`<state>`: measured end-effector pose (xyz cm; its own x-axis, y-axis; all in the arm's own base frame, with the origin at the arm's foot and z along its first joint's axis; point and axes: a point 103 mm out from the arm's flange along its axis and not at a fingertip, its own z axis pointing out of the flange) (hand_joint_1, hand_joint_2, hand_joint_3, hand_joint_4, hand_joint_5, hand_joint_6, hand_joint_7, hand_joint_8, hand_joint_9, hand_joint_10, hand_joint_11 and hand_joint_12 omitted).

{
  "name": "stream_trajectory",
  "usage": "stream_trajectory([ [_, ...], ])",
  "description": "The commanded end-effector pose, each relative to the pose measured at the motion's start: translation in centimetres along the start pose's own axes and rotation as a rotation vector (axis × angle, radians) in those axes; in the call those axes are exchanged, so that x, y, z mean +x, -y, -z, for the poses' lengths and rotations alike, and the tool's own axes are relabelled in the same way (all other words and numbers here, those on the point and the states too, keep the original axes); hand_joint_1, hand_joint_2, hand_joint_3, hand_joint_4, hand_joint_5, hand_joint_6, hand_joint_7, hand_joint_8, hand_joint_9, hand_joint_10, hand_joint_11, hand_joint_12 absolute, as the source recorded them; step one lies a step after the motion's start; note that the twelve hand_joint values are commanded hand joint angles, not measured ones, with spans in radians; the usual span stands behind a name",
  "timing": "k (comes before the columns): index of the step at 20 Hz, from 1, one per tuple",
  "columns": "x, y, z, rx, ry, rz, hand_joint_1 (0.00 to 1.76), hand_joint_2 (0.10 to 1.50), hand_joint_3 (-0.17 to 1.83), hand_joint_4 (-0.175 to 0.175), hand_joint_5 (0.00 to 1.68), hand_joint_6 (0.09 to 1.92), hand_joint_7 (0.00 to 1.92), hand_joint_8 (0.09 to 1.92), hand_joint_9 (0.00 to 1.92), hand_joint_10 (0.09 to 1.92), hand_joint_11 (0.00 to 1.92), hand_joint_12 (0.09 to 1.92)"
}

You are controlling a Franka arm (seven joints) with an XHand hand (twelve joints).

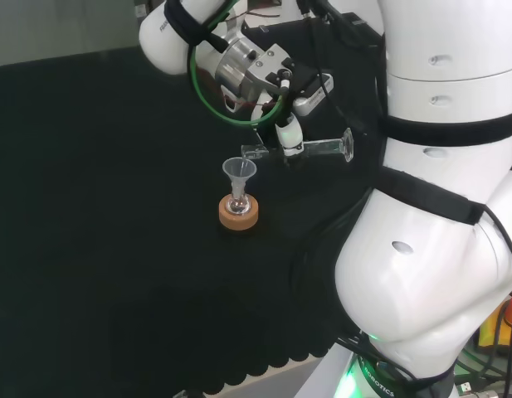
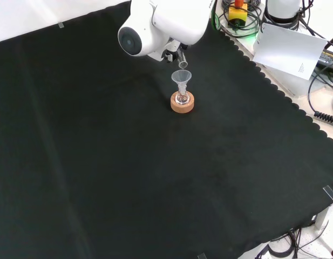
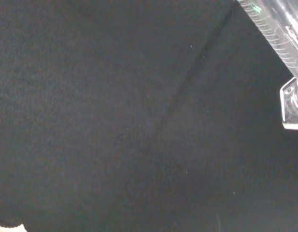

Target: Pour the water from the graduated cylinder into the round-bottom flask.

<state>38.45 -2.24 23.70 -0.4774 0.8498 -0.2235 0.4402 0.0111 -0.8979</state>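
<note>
A small round-bottom flask (image 1: 237, 203) stands in a cork ring (image 1: 239, 217) near the middle of the black cloth, with a clear funnel (image 1: 239, 170) in its neck. The hand (image 1: 286, 133) hovers just above and to the right of it in the head view, shut on a clear graduated cylinder (image 1: 322, 149). The cylinder is tipped about level, and its left end sits close over the funnel's rim. From the front, the cylinder's end (image 2: 183, 64) hangs just above the funnel (image 2: 181, 78), flask (image 2: 181, 97) and cork ring (image 2: 182, 104). At the wrist, the cylinder's marked tube (image 3: 276, 34) crosses a corner.
The arm's big white links (image 1: 438, 207) rise at the right of the head view, and a white link (image 2: 161, 24) stands before the hand in the front view. The cloth's scalloped edge (image 2: 296, 108) runs along the right, with paper (image 2: 289, 48) and cables beyond it.
</note>
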Motion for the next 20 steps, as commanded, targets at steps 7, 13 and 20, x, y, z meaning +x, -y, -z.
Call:
stream_trajectory([
  [7, -2.5, -0.4, -2.1, -0.221, -0.167, 0.11, 1.25, 1.14, 0.0, -0.175, 0.92, 1.09, 0.96, 1.07, 1.35, 0.21, 1.14, 0.79],
  [13, -4.5, -0.6, -2.9, -0.364, -0.261, 0.169, 1.25, 1.14, 0.0, -0.175, 0.92, 1.09, 0.96, 1.07, 1.35, 0.21, 1.14, 0.79],
  [20, -6.1, -1.0, -2.3, -0.576, -0.342, 0.247, 1.25, 1.14, 0.0, -0.175, 0.92, 1.09, 0.96, 1.07, 1.35, 0.21, 1.15, 0.79],
])
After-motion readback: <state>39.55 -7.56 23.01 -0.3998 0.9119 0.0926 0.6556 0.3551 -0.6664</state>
